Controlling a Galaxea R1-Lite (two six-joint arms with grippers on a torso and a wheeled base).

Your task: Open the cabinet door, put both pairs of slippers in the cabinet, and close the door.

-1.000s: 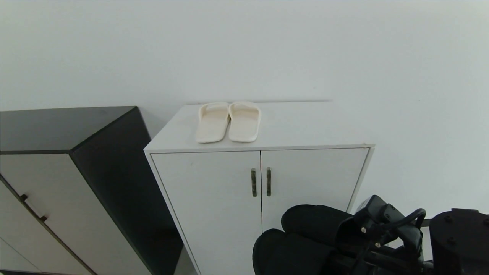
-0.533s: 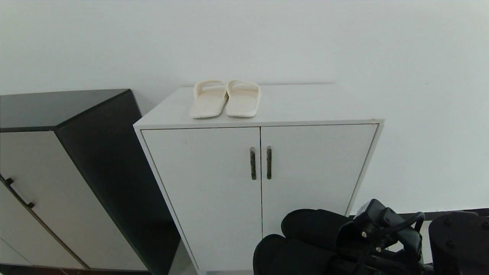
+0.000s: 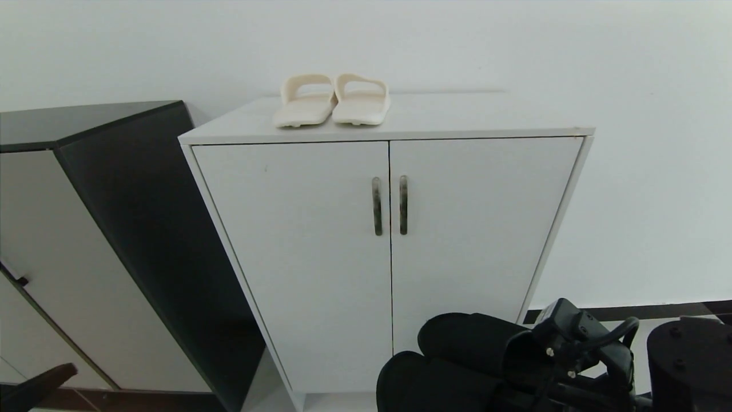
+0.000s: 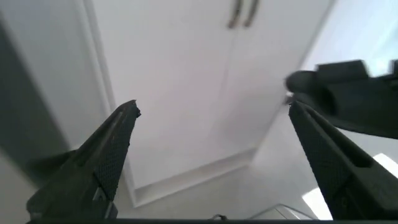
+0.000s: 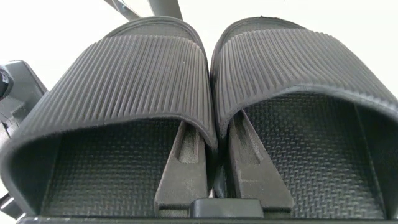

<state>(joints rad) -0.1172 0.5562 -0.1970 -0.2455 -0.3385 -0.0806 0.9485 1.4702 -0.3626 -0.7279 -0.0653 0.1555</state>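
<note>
Black slippers (image 5: pixel 143 74): we carry them as a pair, side by side, low on the robot's right, in front of the cabinet's right-hand door. They are not yet inside.
Right gripper (image 5: pixel 216 158): one finger sits under each strap and pinches the two inner walls together. We judge that this grip lets one claw carry both shoes at once.
Left gripper (image 4: pixel 212 109): the fingers are spread wide with nothing between them, facing the lower cabinet front. We judge that it is kept free for the door.
Cabinet (image 3: pixel 486 117): white, with two doors, both closed, so the first step of the task is not yet done.
Handles (image 3: pixel 377 206): two upright bars, one on each side of the centre seam. Either door must swing out towards us.
Next move: we judge that the free claw should take a handle. The loaded arm should stay out of the door's swing.
Cream slippers (image 3: pixel 331 100): they lie on the cabinet top, left of centre, touching each other, strap ends towards the wall (image 3: pixel 572 51). They wait there until the door is open.
Dark cabinet (image 3: pixel 114 200): it stands just beside the white one, on its left.
</note>
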